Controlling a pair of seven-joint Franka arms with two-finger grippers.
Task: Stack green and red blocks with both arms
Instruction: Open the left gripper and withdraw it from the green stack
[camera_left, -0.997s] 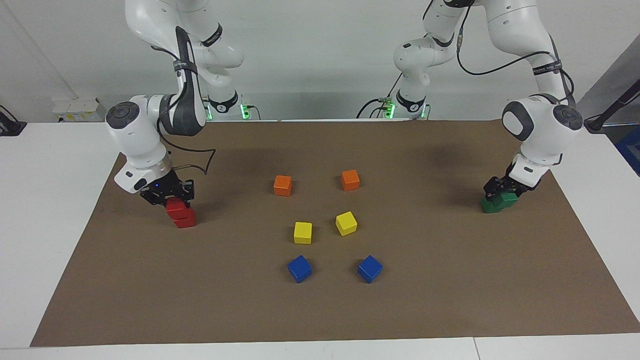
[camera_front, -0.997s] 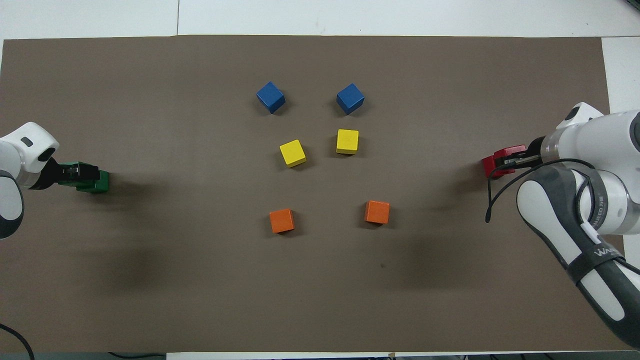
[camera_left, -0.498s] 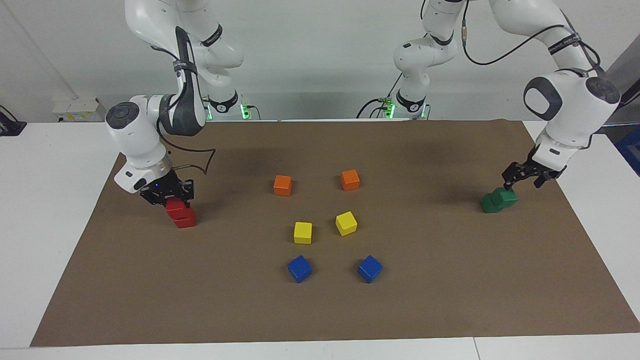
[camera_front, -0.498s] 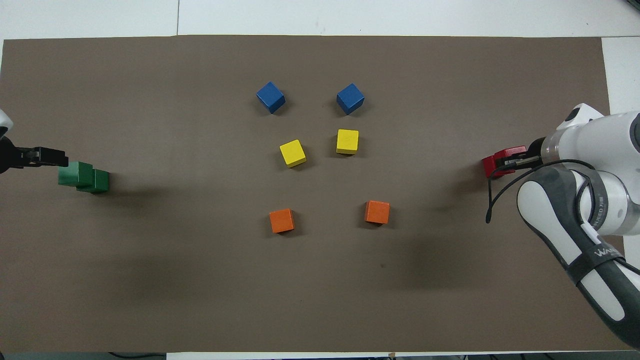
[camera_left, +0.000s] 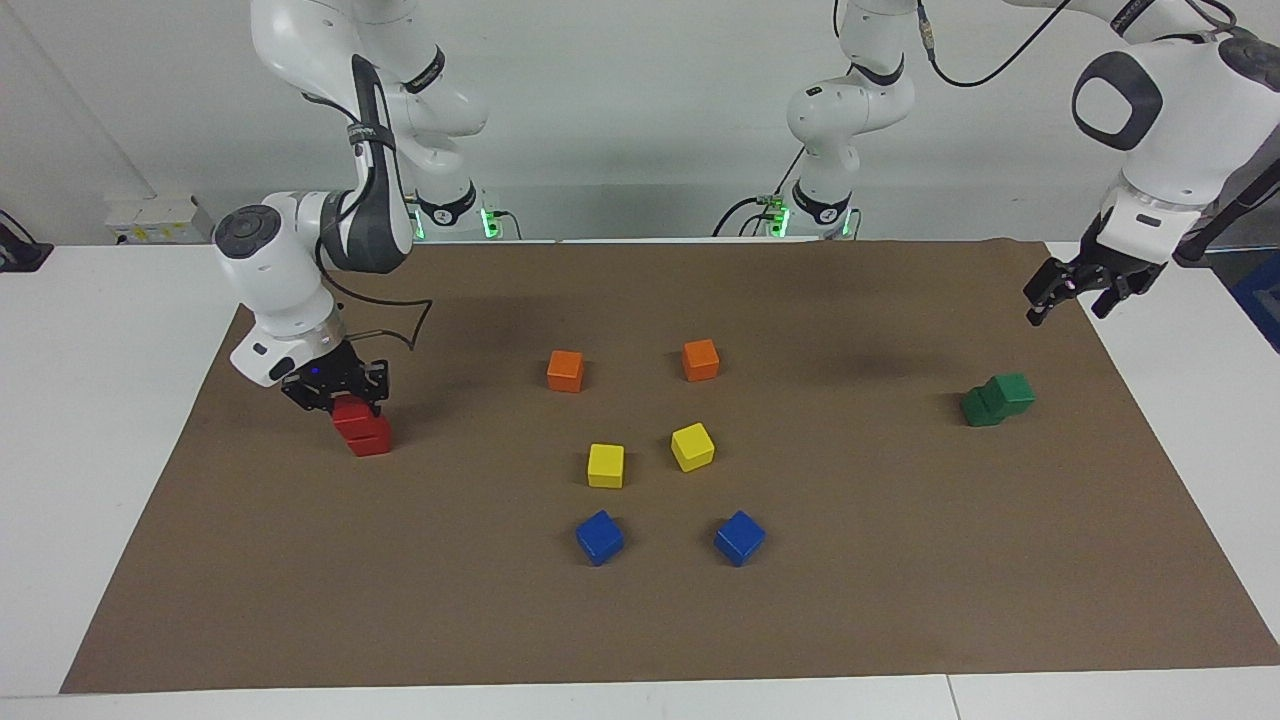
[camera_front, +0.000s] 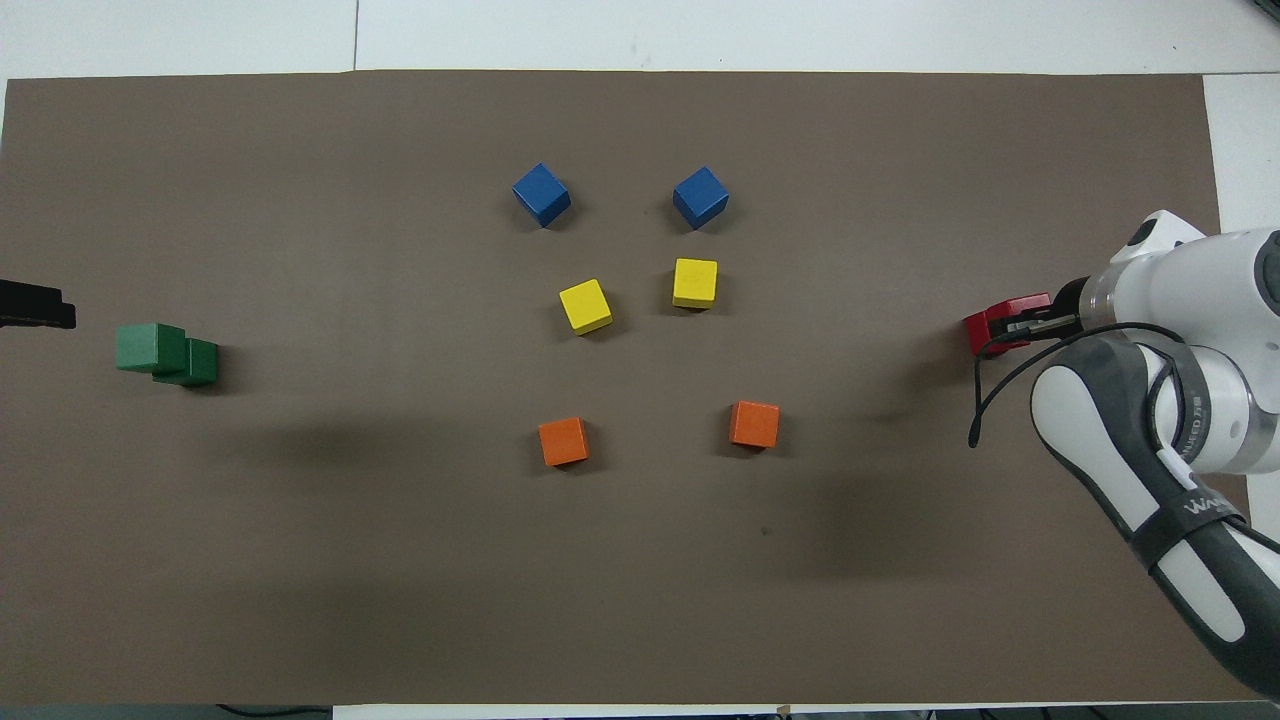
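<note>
Both stacks built, one still gripped

The right gripper (camera_left: 345, 397) has its jaws clamped on the upper red block (camera_left: 352, 414) (it sits on the lower red block (camera_left: 369, 440)), toward the right arm's end from the orange cubes (camera_left: 565, 370). The left gripper (camera_left: 1075, 290), jaws spread and empty, hangs high above the green stack (camera_left: 998, 399) toward the left arm's end.

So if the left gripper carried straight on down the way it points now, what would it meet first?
The left gripper hangs open, pointing down at the green stack. It would probably meet bare mat first, missing the green stack, though depth is uncertain.
</note>
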